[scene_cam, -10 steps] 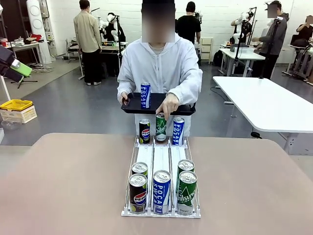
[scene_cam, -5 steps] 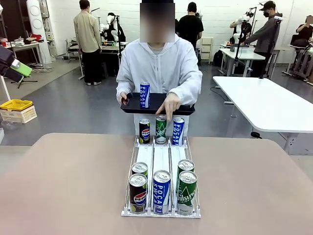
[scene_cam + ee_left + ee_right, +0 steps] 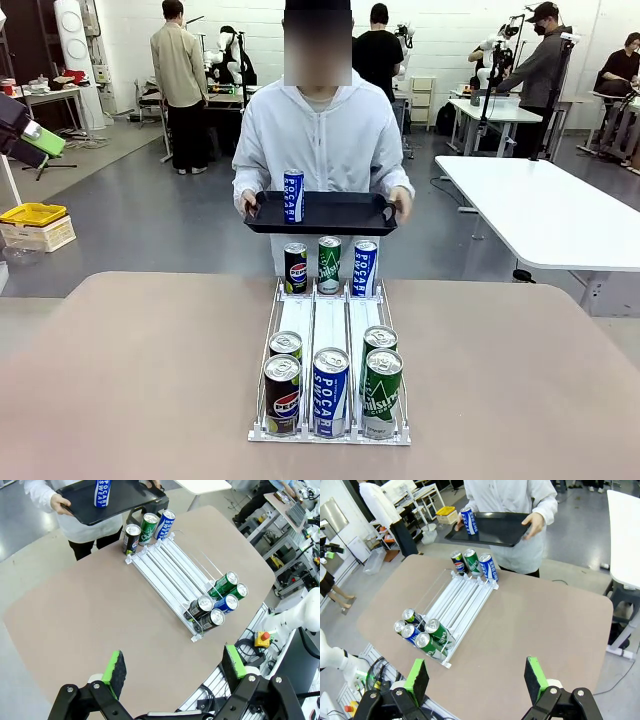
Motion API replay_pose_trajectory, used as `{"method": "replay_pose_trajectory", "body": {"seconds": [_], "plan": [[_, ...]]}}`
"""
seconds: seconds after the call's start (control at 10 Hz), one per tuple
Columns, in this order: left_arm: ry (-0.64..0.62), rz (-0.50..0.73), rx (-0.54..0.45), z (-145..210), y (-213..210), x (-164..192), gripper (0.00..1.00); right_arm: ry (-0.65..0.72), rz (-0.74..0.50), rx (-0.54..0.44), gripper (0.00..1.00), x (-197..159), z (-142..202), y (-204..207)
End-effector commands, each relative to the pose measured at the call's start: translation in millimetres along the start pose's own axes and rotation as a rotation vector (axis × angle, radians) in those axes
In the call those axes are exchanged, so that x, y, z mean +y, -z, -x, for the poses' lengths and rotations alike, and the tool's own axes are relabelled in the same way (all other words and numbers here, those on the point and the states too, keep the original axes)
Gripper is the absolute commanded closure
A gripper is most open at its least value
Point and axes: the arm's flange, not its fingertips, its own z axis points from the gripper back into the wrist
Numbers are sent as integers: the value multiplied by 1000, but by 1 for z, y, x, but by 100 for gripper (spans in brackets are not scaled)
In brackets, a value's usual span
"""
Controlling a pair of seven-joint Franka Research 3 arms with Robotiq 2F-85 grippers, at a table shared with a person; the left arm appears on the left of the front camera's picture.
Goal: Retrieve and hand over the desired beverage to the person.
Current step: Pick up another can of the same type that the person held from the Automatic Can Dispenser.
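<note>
The person point(image 3: 318, 130) in a white hooded jacket stands at the far side of the table and holds a black tray point(image 3: 330, 213) in both hands. A blue Pocari Sweat can point(image 3: 293, 196) stands upright on the tray's left part. On the table lies a white three-lane can rack point(image 3: 330, 325). Its far end holds a Pepsi can point(image 3: 296, 268), a green can point(image 3: 329, 264) and a blue can point(image 3: 365, 267). Several more cans point(image 3: 330, 391) stand at its near end. My left gripper point(image 3: 175, 665) and right gripper point(image 3: 476, 679) hang open and empty, high above the table's near side.
The brown table point(image 3: 130, 380) has bare room on both sides of the rack. A white table point(image 3: 545, 210) stands off to the right, a yellow bin point(image 3: 32, 213) on the floor to the left. Other people stand far back in the room.
The person's hand, which rested on the green can at the rack's far end, has lifted away and gone back to the tray's right handle. Neither gripper has moved.
</note>
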Motion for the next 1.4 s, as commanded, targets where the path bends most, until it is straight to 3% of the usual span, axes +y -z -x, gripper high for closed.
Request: {"method": "replay_pose_trajectory", "body": {"seconds": [0.0,0.1,0.2,0.5,0.7,1.0,1.3], "plan": [[-3,0,-2,0,-1,2,0,0,0,0,0,0,0,0],[-3,0,-2,0,-1,2,0,2,20,157,0,22,-12,40],[-3,0,-2,0,-1,2,0,17,41,241,0,47,-21,75],[-3,0,-2,0,-1,2,0,306,165,396,0,120,-17,178],[-3,0,-2,0,-1,2,0,358,366,543,0,140,1,249],[-3,0,-2,0,-1,2,0,359,406,603,0,154,3,303],[-3,0,-2,0,-1,2,0,354,395,595,0,153,3,313]]}}
